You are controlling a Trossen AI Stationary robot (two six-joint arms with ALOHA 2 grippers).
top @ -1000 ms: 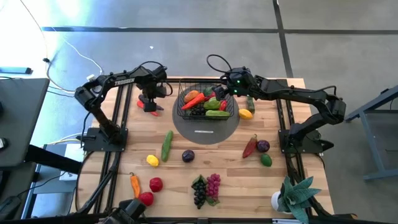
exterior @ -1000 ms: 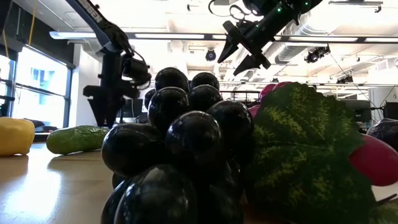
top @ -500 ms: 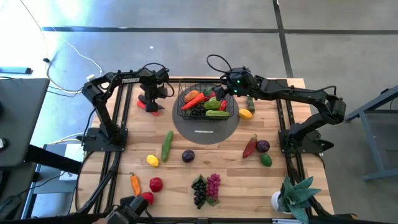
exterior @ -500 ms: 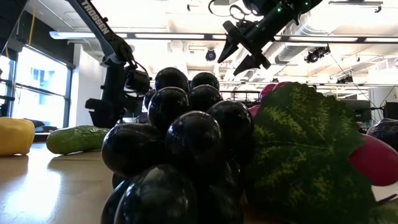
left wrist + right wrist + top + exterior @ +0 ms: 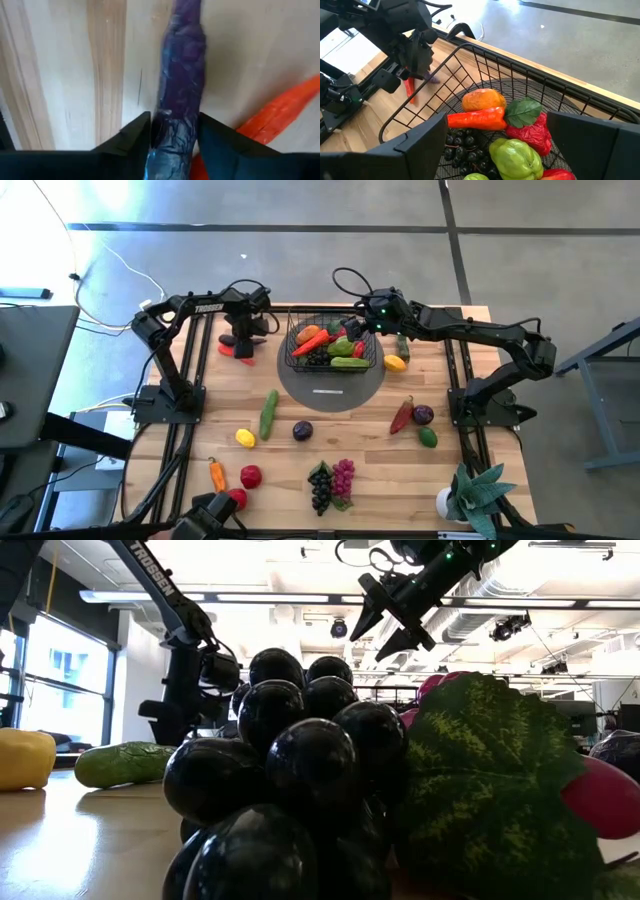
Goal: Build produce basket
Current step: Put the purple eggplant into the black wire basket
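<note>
Fingers, left arm: two dark fingers [image 5: 132, 137] are pressing against either side of a long purple eggplant [image 5: 181, 85] that is lying on the wooden table [image 5: 300, 470], with an orange-red pepper [image 5: 280, 112] lying just beside it.
Left gripper: the left gripper [image 5: 243, 340] is sitting low over the table's far left part, just left of the basket, closed around the eggplant.
Fingers, right arm: the right gripper [image 5: 362, 320] is hanging above the basket's right end with its fingers spread wide and nothing between them; in the low view they are showing as two splayed dark prongs [image 5: 385, 620] against the ceiling lights.
Basket: the black wire-mesh basket [image 5: 296, 358] is standing on a grey round disc [image 5: 330, 392] at the far middle of the table.
In the basket: an orange fruit [image 5: 481, 99], a long orange-red pepper [image 5: 476, 120], a red fruit with a green leaf [image 5: 530, 131], a green pepper [image 5: 516, 156] and dark grapes [image 5: 462, 147] are crowding together inside.
Beside the basket: a lemon [image 5: 395, 363] and a dark green cucumber [image 5: 402, 346] are lying just right of it.
Mid-table produce: a green cucumber [image 5: 268, 413], a yellow pepper [image 5: 245, 437], a purple round piece [image 5: 302, 430], a dark red pepper [image 5: 402, 415], a dark purple piece [image 5: 423, 414] and a green piece [image 5: 428, 437] are lying scattered, well apart from the basket.
Near edge: dark grapes [image 5: 320, 487] are lying against purple grapes [image 5: 343, 478], with an orange pepper [image 5: 217, 475] and two red tomatoes [image 5: 250, 476] to their left.
Corner: a potted green plant [image 5: 472, 492] is standing at the near right.
</note>
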